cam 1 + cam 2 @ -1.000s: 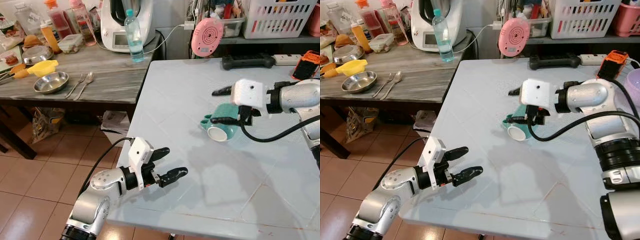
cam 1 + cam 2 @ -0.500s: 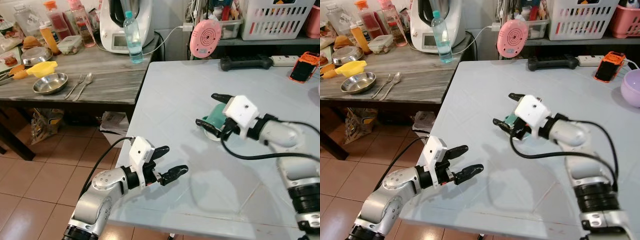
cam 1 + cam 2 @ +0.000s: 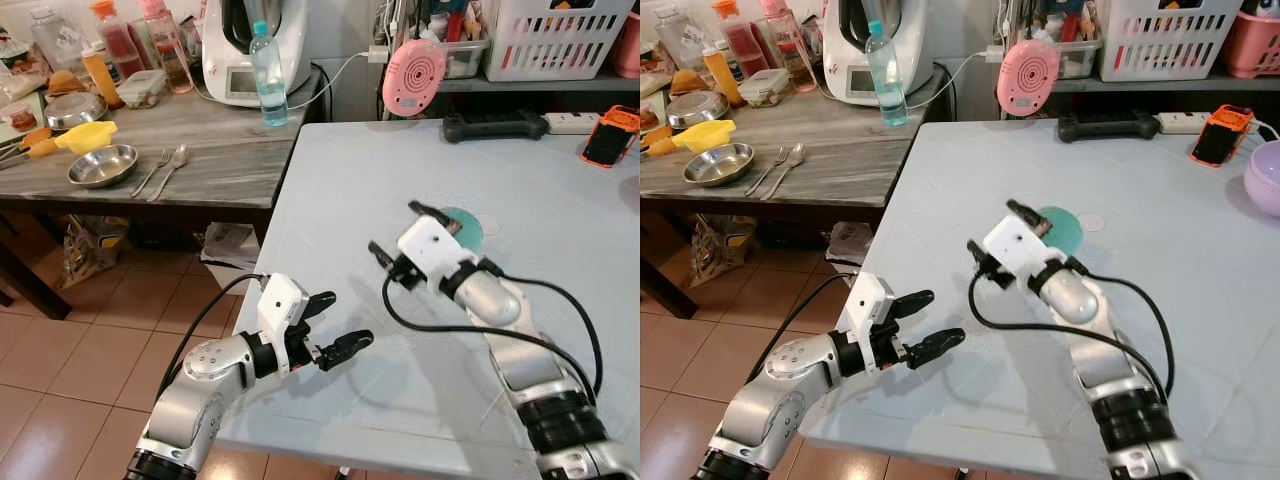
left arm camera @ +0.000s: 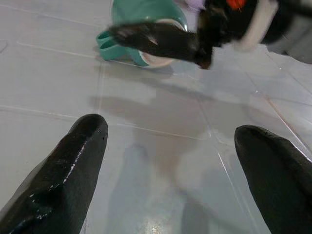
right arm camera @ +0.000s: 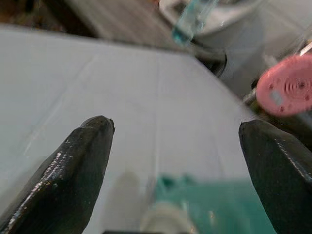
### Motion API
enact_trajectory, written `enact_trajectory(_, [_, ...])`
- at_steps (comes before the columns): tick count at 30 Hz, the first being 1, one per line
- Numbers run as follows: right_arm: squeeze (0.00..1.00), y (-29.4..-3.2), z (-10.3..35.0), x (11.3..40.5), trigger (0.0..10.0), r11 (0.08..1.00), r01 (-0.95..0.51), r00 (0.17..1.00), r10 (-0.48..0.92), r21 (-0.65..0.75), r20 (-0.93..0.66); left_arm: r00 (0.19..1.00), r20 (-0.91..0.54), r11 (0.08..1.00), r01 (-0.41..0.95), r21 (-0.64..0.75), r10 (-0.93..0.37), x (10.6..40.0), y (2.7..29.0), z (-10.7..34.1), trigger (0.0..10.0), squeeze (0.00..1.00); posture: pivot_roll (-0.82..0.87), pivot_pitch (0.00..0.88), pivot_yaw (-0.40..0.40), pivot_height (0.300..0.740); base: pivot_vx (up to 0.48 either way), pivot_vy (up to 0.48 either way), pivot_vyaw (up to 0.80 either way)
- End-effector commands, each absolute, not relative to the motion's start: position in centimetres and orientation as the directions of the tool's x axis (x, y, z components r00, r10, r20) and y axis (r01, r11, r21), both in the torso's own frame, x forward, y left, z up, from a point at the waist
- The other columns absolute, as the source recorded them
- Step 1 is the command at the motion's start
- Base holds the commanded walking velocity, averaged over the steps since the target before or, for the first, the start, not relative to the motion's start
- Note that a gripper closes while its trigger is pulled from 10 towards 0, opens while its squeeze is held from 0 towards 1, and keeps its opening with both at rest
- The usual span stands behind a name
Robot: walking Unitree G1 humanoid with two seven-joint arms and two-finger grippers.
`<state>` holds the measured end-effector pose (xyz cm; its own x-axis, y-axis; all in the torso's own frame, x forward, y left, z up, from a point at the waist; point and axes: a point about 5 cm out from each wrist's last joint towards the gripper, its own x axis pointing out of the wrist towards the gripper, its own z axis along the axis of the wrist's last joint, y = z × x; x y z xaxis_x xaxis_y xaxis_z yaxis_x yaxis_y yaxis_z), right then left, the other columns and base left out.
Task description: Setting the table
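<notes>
A teal mug (image 4: 141,14) lies on its side on the pale table (image 3: 560,180), its handle toward my left. In the eye views the mug (image 3: 466,228) is mostly hidden behind my right wrist. My right gripper (image 3: 401,232) hovers open just over it, fingers spread and pointing toward the table's left edge; the mug (image 5: 219,204) sits low between the finger bases. My left gripper (image 3: 338,322) is open near the table's front left corner, aimed at the mug, a good hand's length short of it.
A wooden side table (image 3: 230,150) on the left carries a steel bowl (image 3: 101,165), fork and spoon (image 3: 165,170), a water bottle (image 3: 267,73) and a kitchen machine. Behind the mug are a pink round device (image 3: 413,75), a power strip (image 3: 495,124), an orange phone (image 3: 610,135) and a purple bowl (image 3: 1265,172).
My right arm has swung in toward me and to the left, and its wrist has turned, so the open gripper now points left over the mug. The left gripper has stayed put.
</notes>
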<state>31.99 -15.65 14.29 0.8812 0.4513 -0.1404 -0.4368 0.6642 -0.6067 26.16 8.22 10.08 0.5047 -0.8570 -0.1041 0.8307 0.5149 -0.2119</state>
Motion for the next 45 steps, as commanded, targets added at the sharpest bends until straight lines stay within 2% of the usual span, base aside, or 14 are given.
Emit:
enact_trajectory(1, [1.0, -17.2, 14.9, 31.8, 10.0, 0.692, -0.365, 0.921, 0.367, -0.623, -0.131, 0.514, -0.111, 0.526, 0.828, -0.193, -0.851, 26.3, 8.6, 10.1, 10.0, 0.0, -0.13, 0.006, 0.093, 0.74, 0.0, 0.0, 0.0])
enact_trajectory(7, [1.0, -18.4, 15.1, 32.0, 10.0, 0.745, -0.274, 0.96, 0.249, -0.609, -0.128, 0.514, -0.112, 0.526, 0.829, -0.191, -0.85, 26.4, 8.6, 10.1, 10.0, 0.0, -0.13, 0.005, 0.095, 0.74, 0.0, 0.0, 0.0])
enact_trajectory(14, [1.0, -18.6, 15.4, 30.6, 10.0, 0.732, -0.298, 0.952, 0.277, -0.612, -0.132, 0.514, -0.113, 0.526, 0.83, -0.183, -0.85, 26.6, 8.7, 10.1, 10.0, 0.0, -0.13, 0.002, 0.1, 0.74, 0.0, 0.0, 0.0])
enact_trajectory(21, [1.0, -21.1, 15.4, 27.6, 10.0, 0.71, -0.355, 0.934, 0.292, -0.608, -0.205, 0.516, -0.117, 0.529, 0.83, -0.178, -0.849, 26.7, 8.8, 10.2, 10.0, 0.0, -0.14, 0.004, 0.114, 0.74, 0.0, 0.0, 0.0])
enact_trajectory(25, [1.0, -21.7, 15.4, 27.1, 10.0, 0.717, -0.36, 0.933, 0.287, -0.597, -0.219, 0.515, -0.119, 0.528, 0.83, -0.177, -0.849, 26.7, 8.9, 10.2, 10.0, 0.0, -0.14, 0.004, 0.116, 0.74, 0.0, 0.0, 0.0])
enact_trajectory(29, [1.0, -24.5, 14.8, 25.6, 10.0, 0.709, -0.386, 0.919, 0.238, -0.589, -0.315, 0.508, -0.122, 0.522, 0.835, -0.173, -0.853, 26.8, 8.9, 10.2, 10.0, 0.0, -0.15, 0.005, 0.128, 0.74, 0.0, 0.0, 0.0])
enact_trajectory(32, [0.97, -26.6, 15.3, 26.1, 10.0, 0.74, -0.317, 0.939, 0.156, -0.593, -0.308, 0.501, -0.123, 0.516, 0.841, -0.163, -0.856, 26.9, 8.8, 10.3, 10.0, 0.0, -0.14, 0.006, 0.131, 0.74, 0.0, 0.0, 0.0])
enact_trajectory(33, [0.95, -26.5, 15.9, 26.8, 10.0, 0.777, -0.283, 0.953, 0.159, -0.563, -0.259, 0.5, -0.123, 0.515, 0.842, -0.161, -0.857, 26.9, 8.8, 10.4, 10.0, 0.0, -0.14, 0.006, 0.131, 0.74, 0.0, 0.0, 0.0])
enact_trajectory(34, [0.75, -25.9, 17.1, 28.1, 10.0, 0.842, -0.253, 0.966, 0.192, -0.476, -0.173, 0.5, -0.122, 0.514, 0.843, -0.159, -0.858, 26.9, 8.7, 10.5, 10.0, 0.0, -0.14, 0.005, 0.13, 0.74, 0.0, 0.0, 0.0])
enact_trajectory(35, [0.75, -25.7, 17.3, 28.4, 10.0, 0.852, -0.254, 0.966, 0.202, -0.458, -0.161, 0.5, -0.122, 0.514, 0.843, -0.159, -0.858, 26.9, 8.7, 10.5, 10.0, 0.0, -0.14, 0.005, 0.13, 0.74, 0.0, 0.0, 0.0])
enact_trajectory(38, [0.04, -26.1, 17.7, 29.6, 10.0, 0.841, -0.236, 0.971, 0.185, -0.487, -0.152, 0.504, -0.121, 0.517, 0.841, -0.157, -0.855, 26.8, 8.6, 10.6, 10.0, 0.0, -0.12, 0.006, 0.122, 0.74, 0.0, 0.0, 0.0])
enact_trajectory(39, [0.0, -26.2, 17.8, 29.8, 10.0, 0.833, -0.237, 0.971, 0.186, -0.5, -0.151, 0.505, -0.121, 0.519, 0.84, -0.157, -0.855, 26.8, 8.6, 10.6, 10.0, 0.0, -0.12, 0.006, 0.119, 0.74, 0.0, 0.0, 0.0])
enact_trajectory(45, [0.0, -28.0, 19.5, 32.7, 10.0, 0.89, -0.193, 0.981, 0.178, -0.414, -0.076, 0.522, -0.123, 0.536, 0.828, -0.165, -0.844, 26.7, 8.8, 10.6, 10.0, 0.0, -0.1, 0.008, 0.11, 0.74, 0.0, 0.0, 0.0])
